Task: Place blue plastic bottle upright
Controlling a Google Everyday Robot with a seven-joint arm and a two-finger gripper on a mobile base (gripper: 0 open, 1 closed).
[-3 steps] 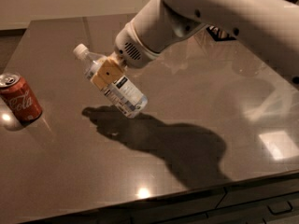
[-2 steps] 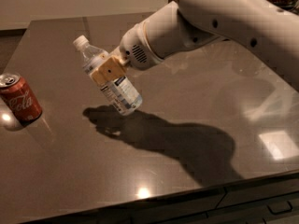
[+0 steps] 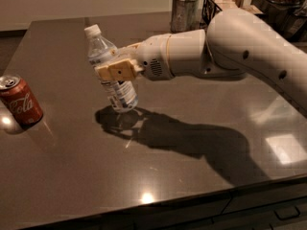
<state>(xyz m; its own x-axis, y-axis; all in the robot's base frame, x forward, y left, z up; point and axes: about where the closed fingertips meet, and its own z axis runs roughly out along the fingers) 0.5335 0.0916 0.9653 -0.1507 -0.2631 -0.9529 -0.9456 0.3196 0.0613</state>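
The blue plastic bottle [image 3: 120, 94] is a small clear bottle with a white cap and a white label. It is nearly upright, tilted slightly with the cap to the upper left, its base at or just above the dark table [image 3: 72, 176]. My gripper [image 3: 114, 69] is shut on the bottle's middle, with tan fingers [image 3: 119, 71] across its front. The white arm reaches in from the right.
A red cola can [image 3: 20, 102] stands at the table's left edge. A metal cup [image 3: 184, 8] holding white items and dark racks [image 3: 225, 4] stand at the back right. The table's front edge runs along the bottom, with drawers below.
The bottle has turned from a steep tilt to nearly upright and risen slightly. The arm has swung lower and more level.
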